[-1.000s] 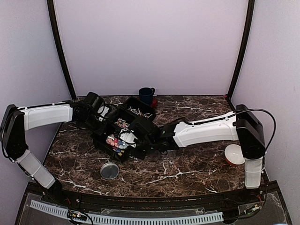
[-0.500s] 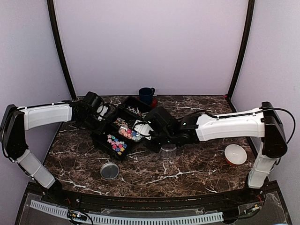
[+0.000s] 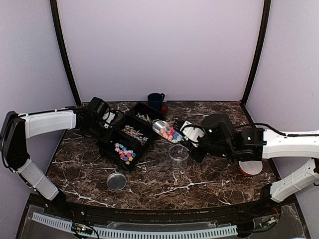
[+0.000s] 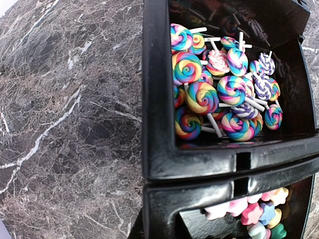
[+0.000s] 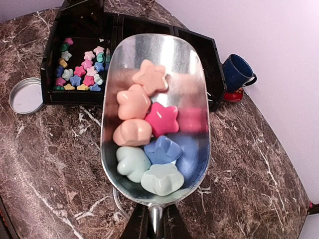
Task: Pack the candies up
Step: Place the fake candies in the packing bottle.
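Note:
My right gripper [image 5: 155,221] is shut on the handle of a metal scoop [image 5: 164,55]. The scoop carries several star-shaped candies [image 5: 149,134] in peach, pink, blue and pale green. It hangs tilted just above and left of the clear jar [image 3: 178,155], whose rim [image 5: 115,199] peeks out under it. A black tray [image 3: 113,158] holds more star candies [image 3: 124,152] and swirl lollipops [image 4: 219,94]. My left gripper [image 3: 105,128] is shut on the tray's left wall [image 4: 159,124]; its fingers are hidden in the left wrist view.
The jar's metal lid [image 3: 116,180] lies on the marble in front of the tray. A blue mug [image 3: 155,101] stands behind the tray. An orange-and-white bowl [image 3: 249,164] sits at the right, partly under my right arm.
My right arm drew back to the right, lifting the scoop out of the tray with candies in it and bringing it above the jar. The left arm stayed put.

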